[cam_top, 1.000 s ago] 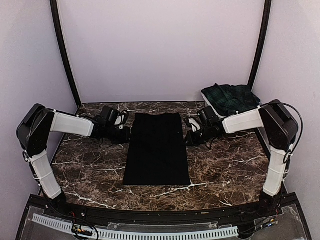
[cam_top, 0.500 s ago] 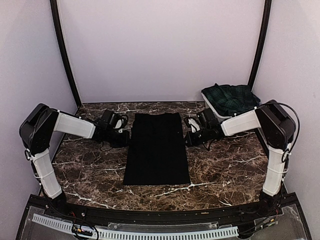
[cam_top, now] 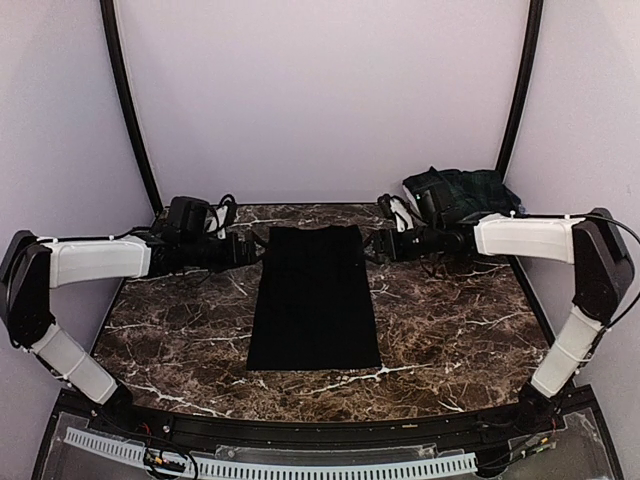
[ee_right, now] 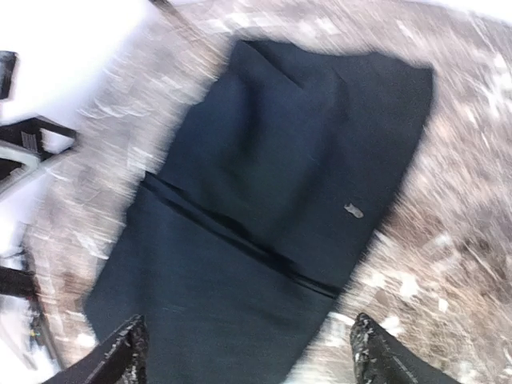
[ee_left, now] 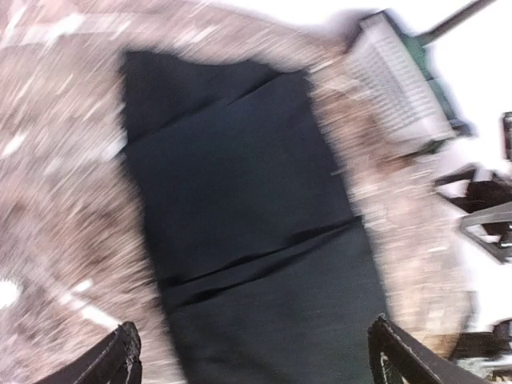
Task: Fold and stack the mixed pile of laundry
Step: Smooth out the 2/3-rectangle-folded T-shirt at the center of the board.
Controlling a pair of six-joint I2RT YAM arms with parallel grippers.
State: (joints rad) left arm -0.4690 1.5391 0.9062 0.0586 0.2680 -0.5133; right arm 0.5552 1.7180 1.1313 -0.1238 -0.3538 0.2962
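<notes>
Flank the far end of the cloth (cam_top: 314, 297), flat on the bench (cam_top: 450, 330), with left fingers (ee_left: 120, 360) and right fingers (ee_right: 128, 356) spread wide, empty.

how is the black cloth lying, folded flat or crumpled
Folded flat: the black cloth lies as a neat rectangle on the table, one layer's edge crossing it.

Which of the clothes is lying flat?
The black cloth in the middle of the table: it is spread out smooth. The green checked skirt at the far right corner sits in a crumpled heap.
</notes>
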